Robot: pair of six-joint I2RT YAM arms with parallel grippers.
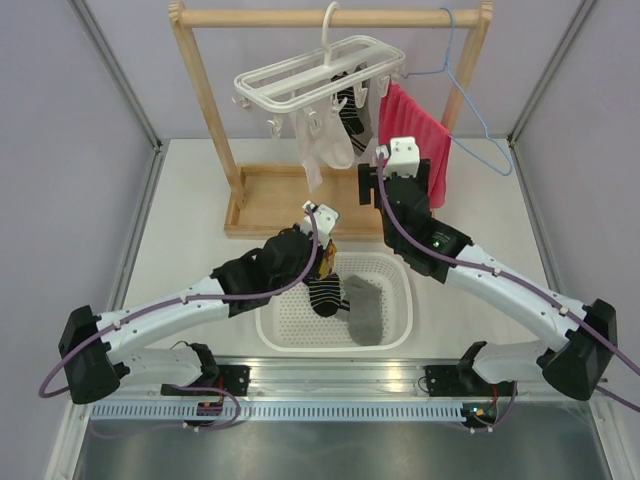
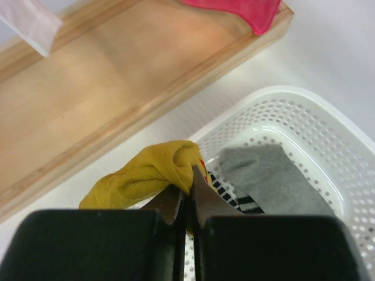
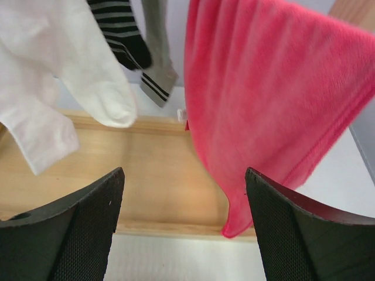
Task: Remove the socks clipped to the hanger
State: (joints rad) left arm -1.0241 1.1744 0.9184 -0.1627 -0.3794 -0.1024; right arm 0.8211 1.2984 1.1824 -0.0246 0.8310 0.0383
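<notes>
Light is bright, even and diffuse, falling from above. The tabletop (image 1: 190, 200) reads almost white, with only faint, soft shadows beside the basket (image 1: 402, 300) and under the arms. The overhead view is sharp throughout. In the left wrist view the left fingers (image 2: 170, 205) are a dark blur, the yellow sock (image 2: 146, 172) crisp, the tray (image 2: 117, 76) soft. The right fingers (image 3: 70, 234) look slightly soft and the towel (image 3: 275, 88) saturated.
</notes>
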